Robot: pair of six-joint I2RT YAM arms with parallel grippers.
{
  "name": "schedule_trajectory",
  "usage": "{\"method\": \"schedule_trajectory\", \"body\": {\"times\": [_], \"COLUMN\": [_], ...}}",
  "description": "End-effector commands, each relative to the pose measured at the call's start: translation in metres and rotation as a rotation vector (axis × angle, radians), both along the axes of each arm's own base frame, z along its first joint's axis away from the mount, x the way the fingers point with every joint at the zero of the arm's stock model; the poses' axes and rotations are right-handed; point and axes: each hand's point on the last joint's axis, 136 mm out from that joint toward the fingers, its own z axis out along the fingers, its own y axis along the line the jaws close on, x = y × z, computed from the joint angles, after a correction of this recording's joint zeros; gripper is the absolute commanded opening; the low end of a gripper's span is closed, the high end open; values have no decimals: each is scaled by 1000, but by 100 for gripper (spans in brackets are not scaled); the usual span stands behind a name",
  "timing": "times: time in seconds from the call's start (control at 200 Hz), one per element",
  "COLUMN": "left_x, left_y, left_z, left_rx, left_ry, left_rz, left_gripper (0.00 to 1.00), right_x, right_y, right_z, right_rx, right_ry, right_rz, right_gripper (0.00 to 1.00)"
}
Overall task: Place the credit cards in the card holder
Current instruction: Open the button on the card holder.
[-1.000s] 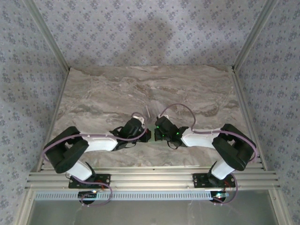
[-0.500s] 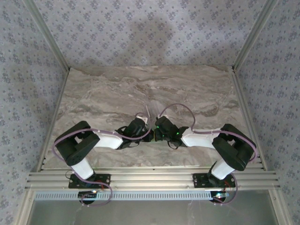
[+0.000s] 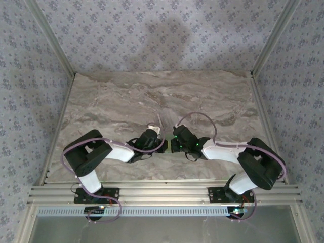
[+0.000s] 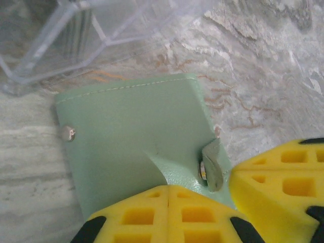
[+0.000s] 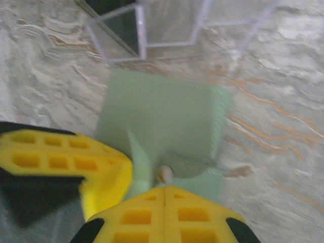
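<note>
Nudged rightward since a second ago, left end effector (image 4: 168, 195) is clamping the card holder and right end effector (image 5: 164, 197) is shut beside its snap tab.

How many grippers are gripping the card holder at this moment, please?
1. The left gripper pinches a raised fold of the card holder; the right gripper is just shut close beside it, by the metal snap.

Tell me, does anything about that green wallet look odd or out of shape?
Yes: the card holder isn't lying flat. The left gripper pinches it into a raised crease, its snap tab sticks up bent, and the right gripper is close beside, not pinching it.
</note>
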Motion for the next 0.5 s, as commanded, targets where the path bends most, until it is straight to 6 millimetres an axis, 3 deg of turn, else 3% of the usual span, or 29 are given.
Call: {"method": "schedule_trajectory", "body": {"times": [0.0, 0.205, 0.37, 0.495], "left_x": [-19, -18, -20, -22], "left_y": [70, 65, 64, 64], "left_z": [-83, -82, -83, -84], "left_rx": [323, 305, 297, 287], "left_ry": [147, 145, 148, 151], "left_rz": [116, 104, 96, 90], "left_gripper": [0, 0, 0, 0], "right_x": [-12, -15, -18, -18], "right_y": [-23, -18, -4, 2], "right_z": [-14, -10, 3, 8], "right_rx": [-45, -59, -74, -75], "right_ry": [53, 42, -9, -21], "right_rz": [-44, -24, 20, 39], "right_gripper": [0, 0, 24, 30]}}
